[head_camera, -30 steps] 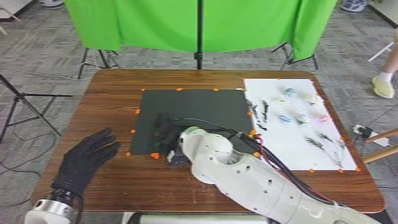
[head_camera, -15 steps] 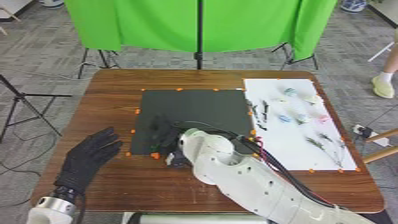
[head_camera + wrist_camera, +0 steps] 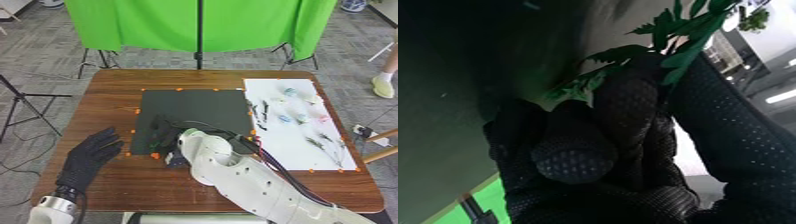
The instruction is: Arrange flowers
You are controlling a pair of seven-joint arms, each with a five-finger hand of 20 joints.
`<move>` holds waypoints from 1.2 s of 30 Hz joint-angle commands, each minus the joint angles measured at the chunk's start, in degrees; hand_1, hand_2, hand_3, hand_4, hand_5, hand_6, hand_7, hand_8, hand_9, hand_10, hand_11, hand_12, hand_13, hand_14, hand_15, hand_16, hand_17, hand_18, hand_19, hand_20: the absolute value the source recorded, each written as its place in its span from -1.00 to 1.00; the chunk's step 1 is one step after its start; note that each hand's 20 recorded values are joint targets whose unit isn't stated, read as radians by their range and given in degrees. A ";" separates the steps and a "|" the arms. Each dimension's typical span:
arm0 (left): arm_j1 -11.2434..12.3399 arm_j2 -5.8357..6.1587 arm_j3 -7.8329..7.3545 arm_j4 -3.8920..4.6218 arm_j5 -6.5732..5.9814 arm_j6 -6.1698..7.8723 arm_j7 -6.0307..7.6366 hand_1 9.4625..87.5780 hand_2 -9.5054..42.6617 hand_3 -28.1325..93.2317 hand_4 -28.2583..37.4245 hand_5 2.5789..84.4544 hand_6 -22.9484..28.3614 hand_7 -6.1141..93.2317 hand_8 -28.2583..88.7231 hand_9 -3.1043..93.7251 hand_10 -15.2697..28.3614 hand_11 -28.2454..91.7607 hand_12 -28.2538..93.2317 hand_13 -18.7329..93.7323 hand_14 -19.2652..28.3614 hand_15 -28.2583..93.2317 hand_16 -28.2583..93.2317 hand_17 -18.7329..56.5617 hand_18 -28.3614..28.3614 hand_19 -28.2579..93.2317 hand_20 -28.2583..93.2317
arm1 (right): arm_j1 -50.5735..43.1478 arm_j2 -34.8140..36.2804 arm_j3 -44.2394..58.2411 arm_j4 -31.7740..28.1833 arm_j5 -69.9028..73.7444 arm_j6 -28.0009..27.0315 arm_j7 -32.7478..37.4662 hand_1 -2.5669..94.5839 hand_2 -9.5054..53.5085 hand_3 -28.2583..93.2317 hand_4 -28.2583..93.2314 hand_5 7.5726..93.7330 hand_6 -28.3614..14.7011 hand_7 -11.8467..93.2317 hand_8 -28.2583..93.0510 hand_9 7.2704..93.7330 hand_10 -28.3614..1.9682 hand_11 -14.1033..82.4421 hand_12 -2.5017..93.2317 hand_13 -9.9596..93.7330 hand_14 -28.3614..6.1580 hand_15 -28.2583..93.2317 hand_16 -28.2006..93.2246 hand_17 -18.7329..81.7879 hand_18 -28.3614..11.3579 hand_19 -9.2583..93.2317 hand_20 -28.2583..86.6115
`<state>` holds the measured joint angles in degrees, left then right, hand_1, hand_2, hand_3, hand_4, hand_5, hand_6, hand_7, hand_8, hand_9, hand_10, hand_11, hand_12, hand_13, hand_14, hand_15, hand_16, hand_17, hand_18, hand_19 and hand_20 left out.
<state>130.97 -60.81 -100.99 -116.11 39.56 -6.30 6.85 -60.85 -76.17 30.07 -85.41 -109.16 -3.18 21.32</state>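
Note:
In the head view my right hand (image 3: 163, 136) is over the lower left part of the dark mat (image 3: 200, 105). The right wrist view shows the same hand (image 3: 624, 115) with curled fingers, shut on a stem with green leaves (image 3: 687, 37); part of the stem is hidden by the glove. My left hand (image 3: 91, 152) hovers open left of the mat. On the white sheet (image 3: 289, 159) at the right lie blue flowers (image 3: 290, 92), a pink flower (image 3: 323, 119), pale flowers (image 3: 314, 100) and thin leafy sprigs (image 3: 317, 144).
Small dark pieces (image 3: 264, 111) lie along the sheet's left side. Orange markers (image 3: 155, 155) edge the mat and sheet on the brown table (image 3: 115, 95). My right forearm (image 3: 258, 180) crosses the table's lower right, with cables running along it.
My right hand has shifted slightly left and toward the near edge over the mat, its pose a little changed. The left hand has barely moved.

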 commanded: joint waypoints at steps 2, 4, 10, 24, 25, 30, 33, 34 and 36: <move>0.65 -0.88 -0.19 0.38 0.36 -0.69 -0.56 -0.61 -0.63 0.61 -0.92 -0.13 0.07 -0.49 -0.66 -0.25 0.28 -0.13 -0.25 -0.20 0.46 0.06 -0.55 -0.71 0.74 0.29 -0.41 | -0.57 1.07 0.16 1.98 -4.45 -2.72 2.01 -0.16 -0.96 0.82 -0.90 0.29 0.08 0.66 -0.26 0.92 0.38 0.38 -0.20 0.81 0.24 0.68 0.00 0.43 -0.54 1.00 0.52; 0.72 -1.05 -0.24 0.37 0.45 -0.62 -0.51 -0.61 -0.63 0.61 -0.92 -0.13 0.07 -0.49 -0.66 -0.25 0.29 -0.13 -0.25 -0.20 0.46 0.06 -0.55 -0.71 0.74 0.29 -0.41 | -0.58 1.11 0.36 1.89 -5.29 -3.12 1.67 -0.18 -0.94 0.82 -0.90 0.29 0.09 0.65 -0.25 0.92 0.38 0.37 -0.20 0.81 0.24 0.68 0.00 0.42 -0.55 1.00 0.52; 1.00 -1.68 -0.53 0.24 0.50 -0.46 -0.33 -0.61 -0.63 0.61 -0.92 -0.13 0.07 -0.49 -0.66 -0.25 0.28 -0.13 -0.25 -0.21 0.46 0.07 -0.55 -0.71 0.74 0.29 -0.41 | -0.05 1.58 0.89 0.83 -9.16 -4.47 0.62 -0.22 -0.93 0.81 -0.88 0.28 0.11 0.62 -0.24 0.90 0.37 0.37 -0.19 0.80 0.23 0.68 0.00 0.41 -0.55 1.00 0.52; 4.56 -3.42 -2.26 -1.34 0.41 0.52 1.05 -0.61 -0.62 0.61 -0.92 -0.13 0.07 -0.49 -0.66 -0.25 0.29 -0.13 -0.25 -0.20 0.46 0.07 -0.55 -0.71 0.74 0.29 -0.41 | -1.30 12.94 12.35 -14.03 -7.66 -3.71 -0.13 -0.43 -0.77 0.81 -0.88 0.28 0.11 0.64 -0.69 0.86 0.31 0.36 -0.18 0.74 0.18 0.68 -0.01 0.35 -0.57 1.00 0.47; 4.61 -3.47 -2.30 -1.39 0.43 0.53 0.92 -0.61 -0.62 0.61 -0.92 -0.13 0.07 -0.49 -0.66 -0.25 0.29 -0.13 -0.25 -0.20 0.46 0.07 -0.55 -0.71 0.74 0.29 -0.41 | -2.25 14.54 13.68 -15.11 -7.89 -2.87 0.25 -0.46 -0.77 0.79 -0.90 0.28 0.09 0.60 -0.80 0.83 0.25 0.36 -0.19 0.71 0.14 0.69 -0.01 0.32 -0.58 1.00 0.46; 6.01 -3.83 -2.80 -1.93 0.51 0.94 1.63 -0.62 -0.63 0.61 -0.92 -0.13 0.07 -0.49 -0.66 -0.25 0.29 -0.13 -0.26 -0.20 0.46 0.07 -0.55 -0.71 0.74 0.29 -0.41 | -7.72 22.40 21.81 -19.23 -6.56 -3.32 2.19 -0.52 -0.88 0.68 -0.98 0.18 0.11 0.31 -0.83 0.60 0.02 0.32 -0.23 0.54 0.00 0.67 -0.05 0.15 -0.57 0.99 0.31; 6.32 -3.74 -3.06 -2.11 0.44 0.87 1.57 -0.62 -0.63 0.61 -0.92 -0.13 0.07 -0.49 -0.66 -0.25 0.29 -0.13 -0.26 -0.20 0.46 0.07 -0.55 -0.71 0.74 0.29 -0.41 | -12.73 27.64 26.97 -21.89 -5.90 -3.17 4.14 -0.44 -1.00 0.47 -1.00 0.02 0.05 0.15 -0.82 0.26 -0.04 0.22 -0.34 0.32 -0.03 0.62 -0.12 0.00 -0.60 0.91 0.22; 6.14 -3.71 -3.00 -2.02 0.44 0.92 1.60 -0.62 -0.63 0.61 -0.92 -0.13 0.07 -0.49 -0.66 -0.25 0.28 -0.13 -0.26 -0.20 0.46 0.07 -0.55 -0.71 0.74 0.29 -0.41 | -14.49 29.34 28.77 -22.66 -5.90 -2.83 4.95 -0.37 -1.00 0.35 -1.00 -0.03 0.02 0.09 -0.81 0.18 -0.05 0.16 -0.38 0.27 -0.05 0.60 -0.14 -0.02 -0.61 0.88 0.22; 6.23 -3.85 -3.24 -2.12 0.44 0.89 1.53 -0.62 -0.63 0.61 -0.92 -0.13 0.07 -0.49 -0.66 -0.25 0.29 -0.13 -0.25 -0.20 0.46 0.07 -0.55 -0.71 0.74 0.29 -0.41 | -18.57 33.07 32.45 -24.18 -6.25 -0.59 6.54 -0.33 -1.00 0.24 -1.00 -0.10 -0.02 -0.01 -0.80 0.09 -0.07 0.10 -0.42 0.22 -0.06 0.58 -0.17 -0.05 -0.62 0.83 0.21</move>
<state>135.97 -64.02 -103.85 -118.15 39.81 -5.99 8.26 -68.81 -57.44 52.65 -107.22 -114.29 -5.70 22.72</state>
